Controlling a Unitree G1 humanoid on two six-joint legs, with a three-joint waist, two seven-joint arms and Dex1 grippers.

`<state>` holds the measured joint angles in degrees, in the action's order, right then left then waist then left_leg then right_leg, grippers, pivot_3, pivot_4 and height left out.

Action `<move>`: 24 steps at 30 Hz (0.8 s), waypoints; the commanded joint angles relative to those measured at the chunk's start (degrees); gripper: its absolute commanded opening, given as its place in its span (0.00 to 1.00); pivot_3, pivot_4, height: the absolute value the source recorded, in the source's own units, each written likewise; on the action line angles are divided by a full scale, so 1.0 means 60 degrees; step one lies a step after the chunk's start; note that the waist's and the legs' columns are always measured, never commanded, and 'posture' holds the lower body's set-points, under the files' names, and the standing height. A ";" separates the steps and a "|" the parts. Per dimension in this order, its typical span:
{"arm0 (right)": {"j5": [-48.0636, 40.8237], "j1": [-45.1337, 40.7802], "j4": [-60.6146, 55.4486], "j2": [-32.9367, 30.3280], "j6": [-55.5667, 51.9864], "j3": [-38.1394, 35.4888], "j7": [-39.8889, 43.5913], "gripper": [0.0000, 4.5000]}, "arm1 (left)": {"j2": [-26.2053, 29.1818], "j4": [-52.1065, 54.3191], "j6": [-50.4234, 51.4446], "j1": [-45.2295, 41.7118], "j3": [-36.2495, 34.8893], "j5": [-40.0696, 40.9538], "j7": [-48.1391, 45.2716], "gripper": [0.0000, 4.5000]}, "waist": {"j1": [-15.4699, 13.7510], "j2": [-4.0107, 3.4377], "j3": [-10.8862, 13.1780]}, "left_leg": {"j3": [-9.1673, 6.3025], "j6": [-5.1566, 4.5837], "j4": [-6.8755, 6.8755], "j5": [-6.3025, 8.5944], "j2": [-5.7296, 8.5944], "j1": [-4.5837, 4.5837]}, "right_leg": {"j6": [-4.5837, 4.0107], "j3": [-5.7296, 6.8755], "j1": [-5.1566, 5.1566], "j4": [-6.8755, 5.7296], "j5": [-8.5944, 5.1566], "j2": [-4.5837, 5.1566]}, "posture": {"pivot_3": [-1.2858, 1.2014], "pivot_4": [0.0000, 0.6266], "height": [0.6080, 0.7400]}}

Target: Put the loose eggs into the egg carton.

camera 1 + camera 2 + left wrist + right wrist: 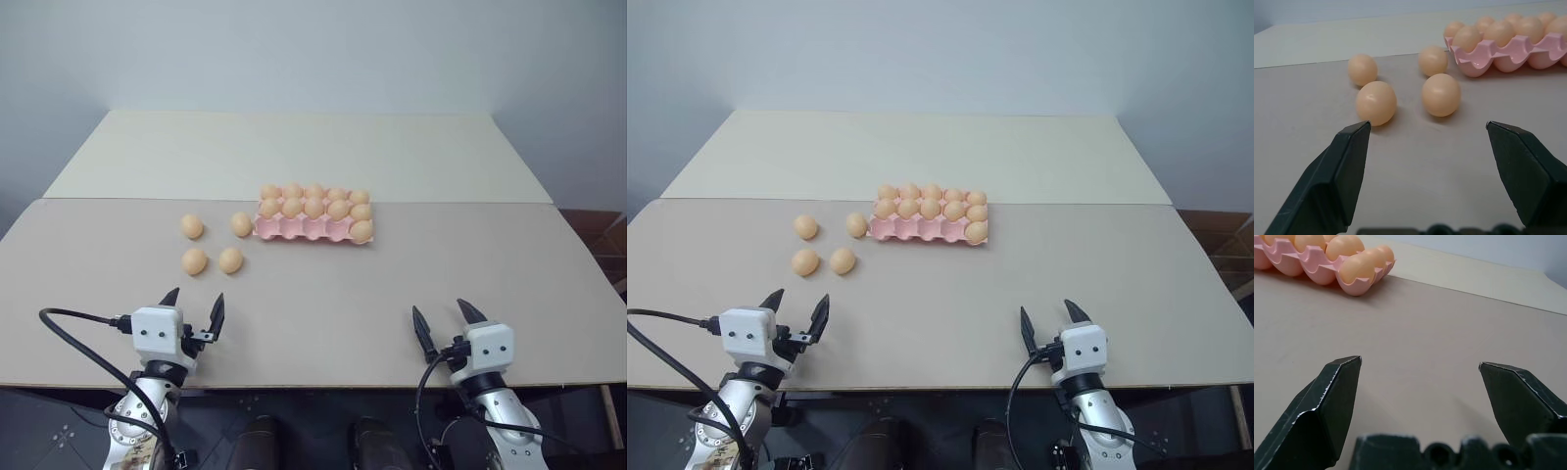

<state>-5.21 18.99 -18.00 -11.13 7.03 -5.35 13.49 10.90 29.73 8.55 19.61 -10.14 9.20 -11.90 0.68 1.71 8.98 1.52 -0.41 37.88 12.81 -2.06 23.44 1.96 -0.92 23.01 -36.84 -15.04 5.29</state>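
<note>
Several loose eggs lie on the table left of the egg carton [299,231]: two nearer ones [195,261] [231,259] and two farther ones [192,227] [242,224]. The pink carton holds many eggs in its two far rows and one in the right cup of the near row [361,231]. The other near cups are empty. My left gripper [195,302] hovers open just short of the nearer loose eggs [1376,103] [1441,94]. My right gripper [441,311] is open and empty near the table's front edge, well short of the carton's right end [1317,271].
The eggs and carton rest on a beige table [392,284] whose front edge runs just behind both grippers. A lighter table [294,147] adjoins it at the back, along a seam right behind the carton. A pale wall rises beyond it.
</note>
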 commanded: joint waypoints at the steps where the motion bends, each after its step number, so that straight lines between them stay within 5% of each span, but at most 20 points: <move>1: -0.0071 -0.0133 -0.0278 -0.0076 0.0117 -0.0148 -0.0010 1.00 | 0.0004 0.0298 -0.0380 0.0118 -0.0038 -0.0046 -0.0002 0.91 | 0.0002 0.0000 0.0000 | 0.0000 0.0000 0.0000 0.0000 0.0000 0.0000 | 0.0000 -0.0002 0.0000 0.0000 0.0000 0.0000 | 0.52 0.24 1.00; 24: -0.0261 -0.0175 -0.0509 -0.0688 0.0295 0.0059 0.0997 1.00 | -0.0334 0.0903 0.0770 0.0727 -0.0285 0.0108 0.0608 0.91 | -0.0002 0.0002 0.0000 | 0.0012 0.0000 0.0000 0.0000 0.0001 0.0001 | 0.0002 -0.0006 0.0002 0.0001 0.0000 -0.0003 | 0.52 0.24 1.00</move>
<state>-5.81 18.07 -18.10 -14.84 7.13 -4.97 18.81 8.54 32.29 11.66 23.99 -10.75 8.58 -8.40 0.67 1.72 8.98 1.59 -0.41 37.88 12.81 -2.05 23.44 1.98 -0.96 23.02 -36.83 -15.04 5.28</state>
